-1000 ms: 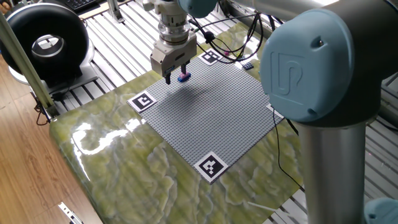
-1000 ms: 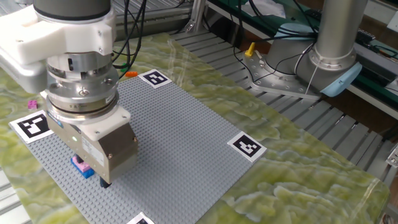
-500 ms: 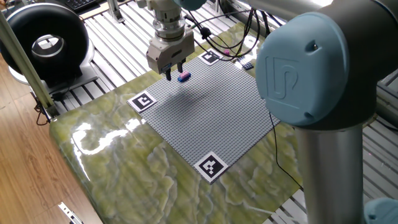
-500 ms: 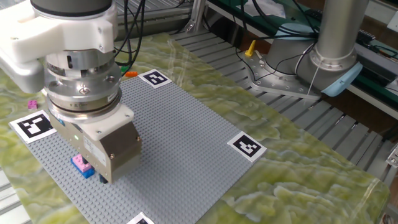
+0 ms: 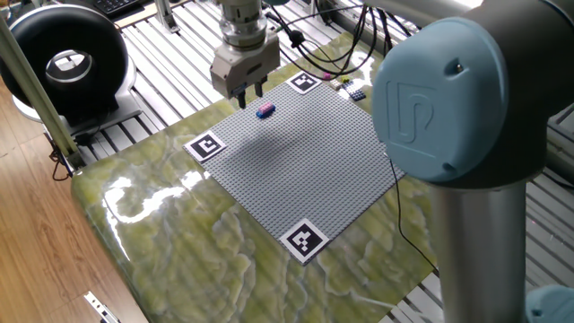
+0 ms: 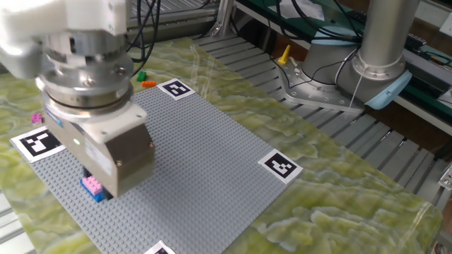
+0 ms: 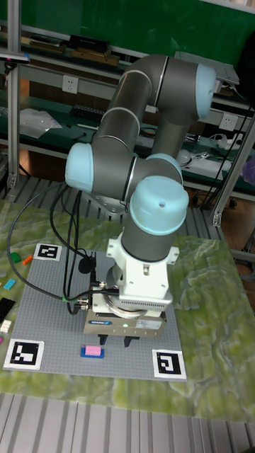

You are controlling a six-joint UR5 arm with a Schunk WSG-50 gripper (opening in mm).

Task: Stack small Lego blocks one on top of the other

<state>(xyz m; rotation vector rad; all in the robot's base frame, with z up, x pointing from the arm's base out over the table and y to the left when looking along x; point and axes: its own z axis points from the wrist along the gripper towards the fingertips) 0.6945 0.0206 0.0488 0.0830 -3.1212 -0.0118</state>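
Note:
A magenta-pink small Lego block sits on top of a blue one, forming a little stack (image 5: 265, 111) on the grey baseplate (image 5: 305, 170) near the middle of its far left edge. The same stack (image 6: 92, 187) shows pink over blue in the other fixed view, and in the tall view the stack (image 7: 91, 351) lies left of the wrist. My gripper (image 5: 248, 95) hangs above and just left of the stack, apart from it, open with nothing between its fingers. In the other fixed view the gripper body partly hides the fingertips.
Fiducial marker squares (image 5: 205, 145) (image 5: 304, 240) sit at the baseplate's corners. Loose bricks lie off the plate: orange and green ones (image 6: 145, 79), a pink one (image 6: 37, 118), several more (image 5: 352, 89). Cables trail behind the arm. The slatted frame surrounds the marbled tabletop.
My gripper has lifted up from the stack, whose two blocks stay put on the baseplate.

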